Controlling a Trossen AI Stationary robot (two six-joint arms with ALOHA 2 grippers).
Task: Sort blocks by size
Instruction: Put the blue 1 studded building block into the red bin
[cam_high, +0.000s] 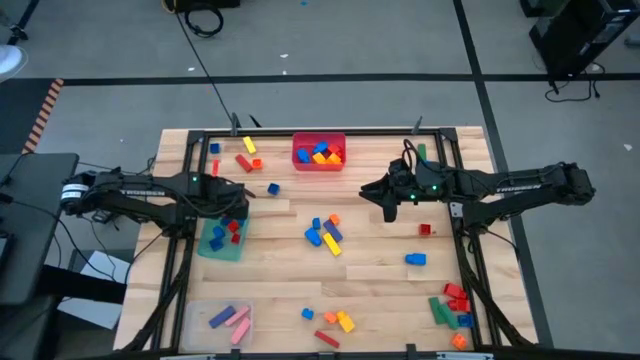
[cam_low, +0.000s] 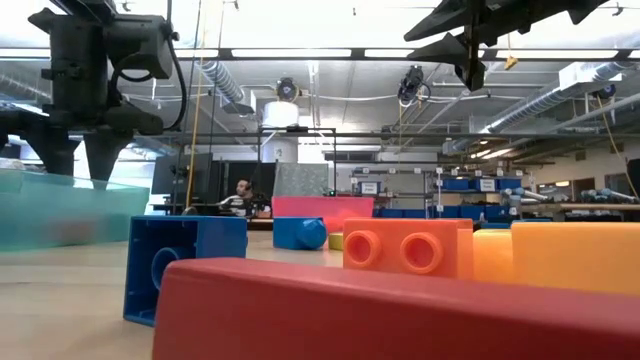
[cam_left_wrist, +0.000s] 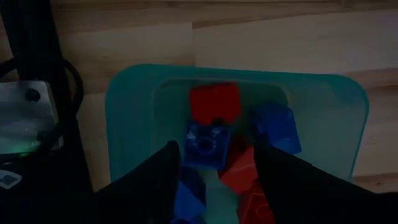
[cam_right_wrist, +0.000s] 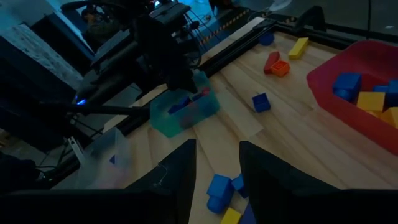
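- Left tool (cam_high: 236, 207) hangs over the green bin (cam_high: 205, 243), mid-left of the high view; fingers (cam_left_wrist: 155, 180) spread apart, nothing between them. Directly below, a small studded blue block (cam_left_wrist: 206, 144) sits loose in the bin w/ a red block (cam_left_wrist: 214, 101) touching it.
- Green bin: translucent teal plastic, rounded corners, holds a few red + blue blocks.
- Right tool (cam_high: 389, 204) hovers above bare wood, right of centre in the high view; fingers (cam_right_wrist: 180, 168) parted w/ a narrow gap, holding nothing.
- Red bin (cam_high: 318, 165), opaque, top centre: blue and yellow blocks inside.
- Clear bin (cam_high: 200, 316), bottom left: pink and purple long bars.
- Loose blocks on the surface (cam_high: 380, 290) (pale wood planks): cluster at centre (cam_high: 325, 233), a pile lower right (cam_high: 452, 305), a few upper left (cam_high: 246, 155).
- Low view: glossy red bar (cam_low: 400, 315) in the foreground, an orange studded block (cam_low: 405, 247) behind it, a hollow blue block (cam_low: 185, 258) to the left.
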